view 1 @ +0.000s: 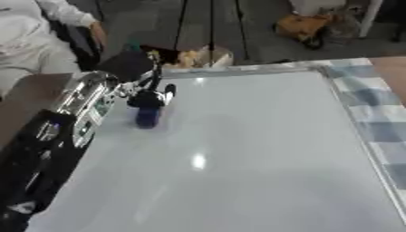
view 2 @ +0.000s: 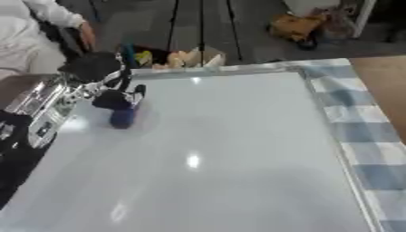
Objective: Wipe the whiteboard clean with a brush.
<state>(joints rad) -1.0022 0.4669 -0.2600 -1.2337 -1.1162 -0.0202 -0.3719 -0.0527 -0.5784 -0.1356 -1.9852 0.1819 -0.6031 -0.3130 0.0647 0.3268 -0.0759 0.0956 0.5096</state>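
Note:
A white whiteboard (view 1: 238,149) with a silver frame covers most of the table. Its surface looks blank, with only light glare spots. My left hand (view 1: 141,77) reaches in from the left over the board's far left part, fingers curled down around a dark blue brush (view 1: 147,113). The brush stands on the board, its lower end touching the surface. In the right eye view the same brush (view 2: 122,116) sits under the hand (view 2: 107,74). My right hand shows in neither view.
A blue and white checked cloth (view 1: 379,113) lies under the board along the right side. A brown table edge (view 1: 28,97) shows at the left. Beyond the far edge are a box of items (view 1: 194,56) and a seated person (view 1: 31,41).

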